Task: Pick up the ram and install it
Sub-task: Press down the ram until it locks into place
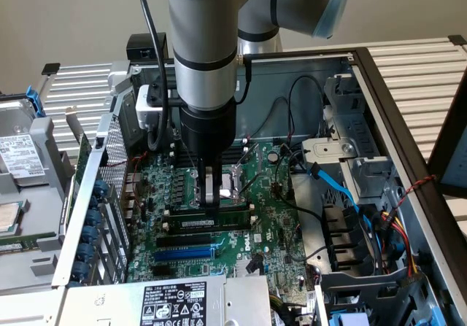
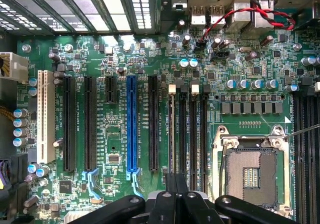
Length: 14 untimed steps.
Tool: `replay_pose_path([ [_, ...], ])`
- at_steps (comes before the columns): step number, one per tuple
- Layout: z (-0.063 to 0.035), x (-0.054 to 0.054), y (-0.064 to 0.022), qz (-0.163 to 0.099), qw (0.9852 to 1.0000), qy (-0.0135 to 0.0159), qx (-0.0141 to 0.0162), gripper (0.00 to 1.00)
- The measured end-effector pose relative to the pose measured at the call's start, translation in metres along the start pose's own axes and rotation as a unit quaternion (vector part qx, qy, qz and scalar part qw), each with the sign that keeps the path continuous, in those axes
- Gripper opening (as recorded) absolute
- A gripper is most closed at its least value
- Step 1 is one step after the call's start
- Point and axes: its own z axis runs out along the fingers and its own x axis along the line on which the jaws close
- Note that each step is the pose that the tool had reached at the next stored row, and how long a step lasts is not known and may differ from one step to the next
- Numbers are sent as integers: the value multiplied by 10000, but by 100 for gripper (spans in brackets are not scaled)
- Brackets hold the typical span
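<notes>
The ram (image 1: 230,221), a long thin green stick with a small white label, stands on edge in a black memory slot on the green motherboard (image 1: 270,216). My gripper (image 1: 211,203) comes straight down onto the stick's upper edge, fingers shut together with nothing between them. I cannot tell whether the tips touch the stick. In the wrist view the gripper (image 2: 175,181) is shut, its black fingers in line with the ram (image 2: 172,134), seen edge-on as a thin pale line in the first of the memory slots.
A blue expansion slot (image 1: 186,253) (image 2: 131,129) lies beside the memory slots. The open CPU socket (image 1: 232,184) (image 2: 252,171) is close behind the gripper. Blue and black cables (image 1: 343,187) and a drive cage (image 1: 350,169) crowd the exterior view's right. A power supply (image 1: 175,304) sits in front.
</notes>
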Motion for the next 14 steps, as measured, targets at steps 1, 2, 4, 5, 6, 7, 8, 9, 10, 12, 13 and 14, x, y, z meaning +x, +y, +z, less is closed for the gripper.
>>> replay_pose_path([
  [1,0,0,0,0,10000,0,0,10],
  [2,0,0,0,0,10000,0,0,10],
  [4,0,0,0,0,10000,0,0,10],
  [5,0,0,0,0,10000,0,0,10],
  [6,0,1,0,0,10000,1,-1,10],
  [7,1,1,0,0,10000,2,-1,10],
  [8,4,1,0,0,10000,2,-1,10],
  [9,7,1,0,0,10000,3,-1,10],
  [10,11,1,0,0,10000,3,-1,10],
  [12,17,0,-1,0,10000,4,-1,10],
  [13,20,0,0,1,10000,4,0,10],
  [14,22,1,0,0,10000,5,0,10],
])
